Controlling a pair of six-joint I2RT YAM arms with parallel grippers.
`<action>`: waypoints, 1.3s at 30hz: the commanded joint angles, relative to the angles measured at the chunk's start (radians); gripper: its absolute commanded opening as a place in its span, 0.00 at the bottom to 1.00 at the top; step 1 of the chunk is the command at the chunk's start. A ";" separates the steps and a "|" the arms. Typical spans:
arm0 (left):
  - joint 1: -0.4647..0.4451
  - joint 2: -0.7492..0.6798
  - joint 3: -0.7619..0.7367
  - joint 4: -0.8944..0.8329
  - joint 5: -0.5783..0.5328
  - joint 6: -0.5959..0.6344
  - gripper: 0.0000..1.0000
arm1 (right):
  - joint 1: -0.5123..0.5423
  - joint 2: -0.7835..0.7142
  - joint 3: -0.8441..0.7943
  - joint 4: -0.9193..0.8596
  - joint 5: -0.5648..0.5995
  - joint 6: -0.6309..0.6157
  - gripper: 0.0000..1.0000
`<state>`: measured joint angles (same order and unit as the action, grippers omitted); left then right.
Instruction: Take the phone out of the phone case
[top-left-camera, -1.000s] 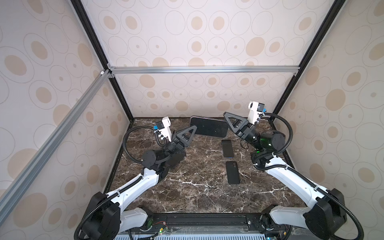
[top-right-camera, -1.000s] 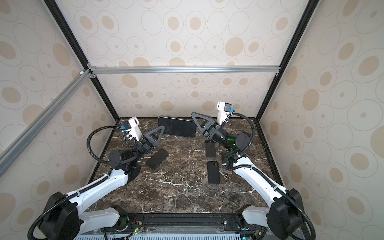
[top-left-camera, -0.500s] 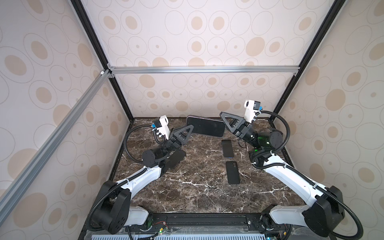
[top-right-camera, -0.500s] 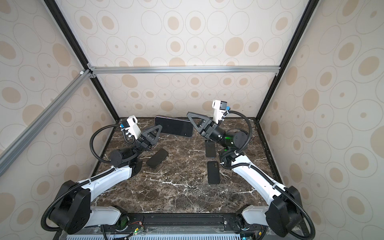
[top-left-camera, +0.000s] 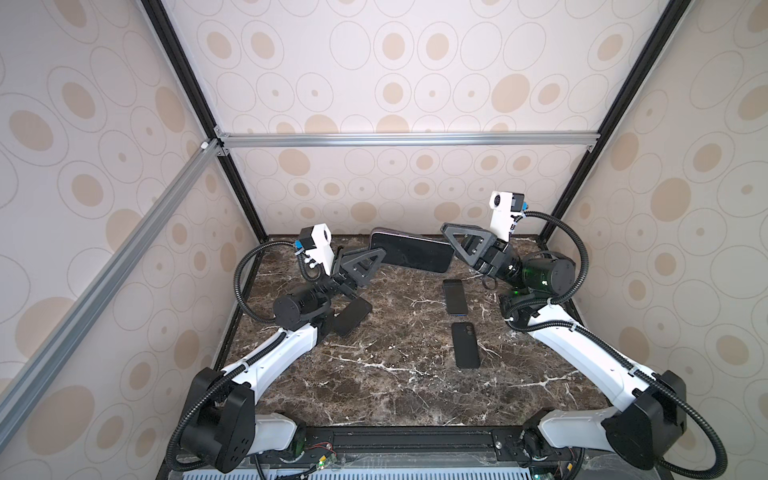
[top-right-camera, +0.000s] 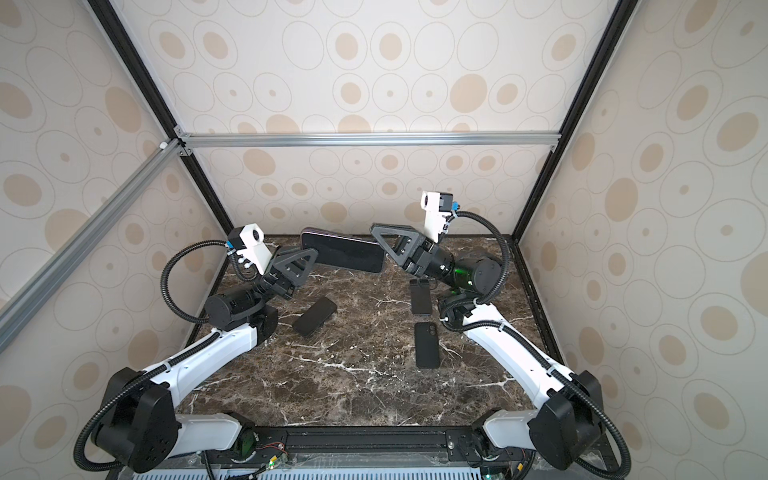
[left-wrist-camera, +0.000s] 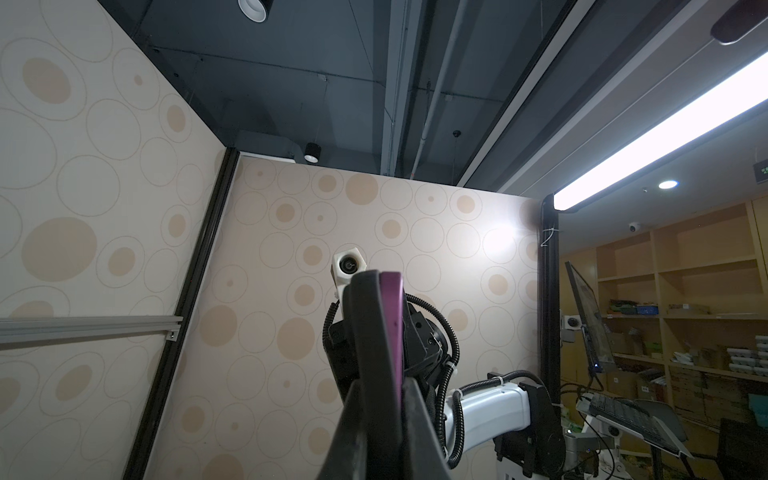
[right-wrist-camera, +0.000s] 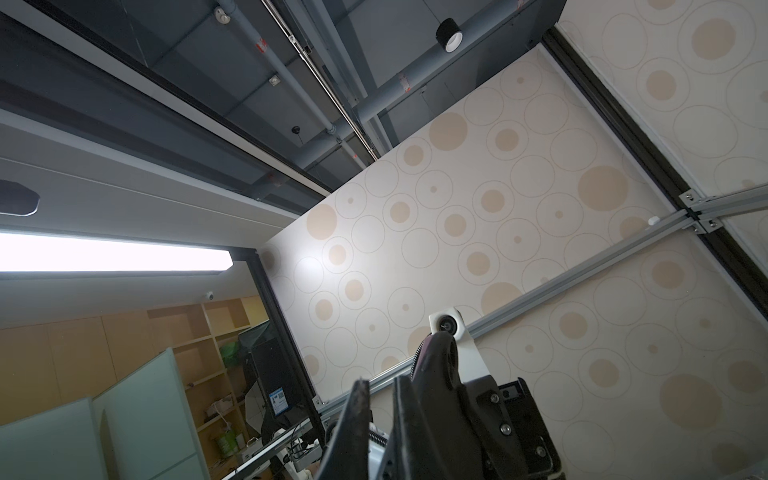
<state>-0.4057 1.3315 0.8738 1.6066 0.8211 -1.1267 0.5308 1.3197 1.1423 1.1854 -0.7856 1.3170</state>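
Note:
A dark phone in a purple case (top-left-camera: 411, 251) (top-right-camera: 343, 251) hangs level in the air over the back of the table. My left gripper (top-left-camera: 380, 254) (top-right-camera: 312, 253) is shut on its left end. In the left wrist view the gripper (left-wrist-camera: 380, 386) clamps the black and purple layers (left-wrist-camera: 386, 324) edge-on. My right gripper (top-left-camera: 448, 239) (top-right-camera: 376, 239) meets the upper right corner of the cased phone. In the right wrist view its fingers (right-wrist-camera: 359, 415) stand a narrow slit apart, and the contact point is hidden.
On the marble tabletop (top-left-camera: 395, 374) lie a dark phone (top-left-camera: 352, 316) (top-right-camera: 314, 316) by the left arm, a dark slab (top-left-camera: 456, 296) (top-right-camera: 420, 296) under the right wrist, and a black case (top-left-camera: 466, 345) (top-right-camera: 427, 345) nearer the front. Patterned walls close in three sides.
Both grippers and the cased phone between them have drifted a little to the left. Neither grip has changed.

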 joint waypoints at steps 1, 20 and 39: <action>0.005 0.039 0.050 0.182 0.089 0.001 0.00 | 0.034 0.019 0.043 0.107 -0.073 0.119 0.02; 0.020 0.082 0.199 0.208 0.214 -0.019 0.00 | 0.034 -0.001 0.059 0.027 -0.139 0.111 0.05; 0.081 0.127 0.300 0.233 0.280 -0.047 0.00 | 0.009 -0.014 0.043 -0.059 -0.074 0.107 0.03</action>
<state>-0.3325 1.4322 1.1194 1.6054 1.0348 -1.1957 0.5201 1.2922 1.1648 1.1290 -0.8101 1.3464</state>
